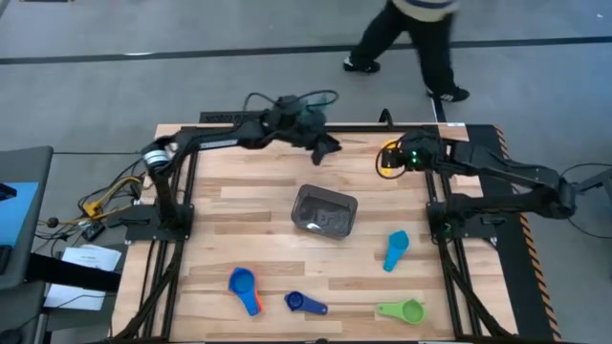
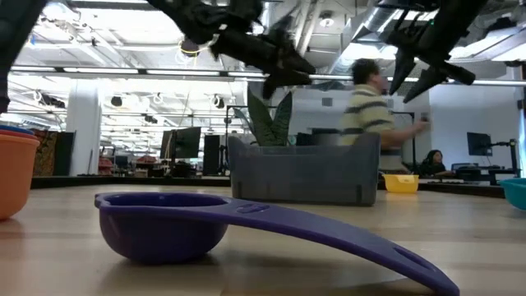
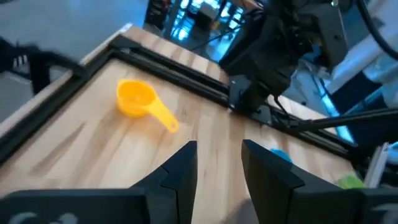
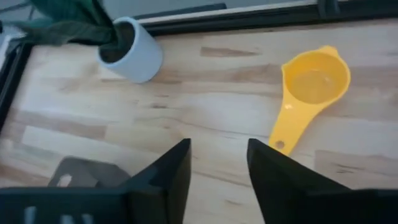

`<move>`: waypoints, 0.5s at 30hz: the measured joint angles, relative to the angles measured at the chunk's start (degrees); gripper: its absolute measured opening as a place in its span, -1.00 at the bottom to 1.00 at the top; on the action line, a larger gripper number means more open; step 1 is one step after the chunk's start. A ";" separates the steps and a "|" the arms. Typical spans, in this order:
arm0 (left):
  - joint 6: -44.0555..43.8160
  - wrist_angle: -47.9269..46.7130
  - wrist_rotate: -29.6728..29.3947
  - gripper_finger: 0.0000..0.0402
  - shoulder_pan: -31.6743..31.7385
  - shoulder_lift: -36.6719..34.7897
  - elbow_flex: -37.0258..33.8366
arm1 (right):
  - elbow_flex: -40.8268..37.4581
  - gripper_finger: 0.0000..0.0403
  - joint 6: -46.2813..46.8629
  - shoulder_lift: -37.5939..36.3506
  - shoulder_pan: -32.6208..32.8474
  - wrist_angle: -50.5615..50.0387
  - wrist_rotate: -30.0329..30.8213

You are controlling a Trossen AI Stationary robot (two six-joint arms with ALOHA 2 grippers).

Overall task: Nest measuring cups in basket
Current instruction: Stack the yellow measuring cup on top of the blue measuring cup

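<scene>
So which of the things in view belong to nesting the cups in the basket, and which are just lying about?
Job:
- basket, mid-table
- yellow cup, below the right hand, loose on the wood
- light blue cup
- green cup
- dark blue cup
- blue and orange cups, together

Lying about:
- white pot with plant
- person walking past behind the table

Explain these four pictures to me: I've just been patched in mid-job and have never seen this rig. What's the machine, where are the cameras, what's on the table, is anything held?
Two dark robot arms work a wooden table. One picture looks straight down, one sits at table height, and one rides on each wrist. The left gripper and right gripper hover near the table's far edge, both open and empty. The yellow cup lies below the right gripper. The grey basket sits mid-table; blue, dark blue, green and light blue cups lie loose. A potted plant stands at the back.
</scene>
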 joint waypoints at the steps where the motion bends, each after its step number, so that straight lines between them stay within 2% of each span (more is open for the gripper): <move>1: 0.72 -1.31 0.08 -0.43 -0.03 1.84 2.55 | 0.00 -0.03 0.56 0.22 -0.40 -0.14 -0.57; 9: -0.31 -10.63 0.55 -0.43 0.35 18.02 24.85 | 0.00 0.07 1.54 0.01 -3.33 -3.20 -1.14; 15: -2.50 -11.64 1.10 -0.43 -0.68 26.18 34.65 | 0.00 0.03 -0.32 -0.26 -5.54 -8.71 -1.22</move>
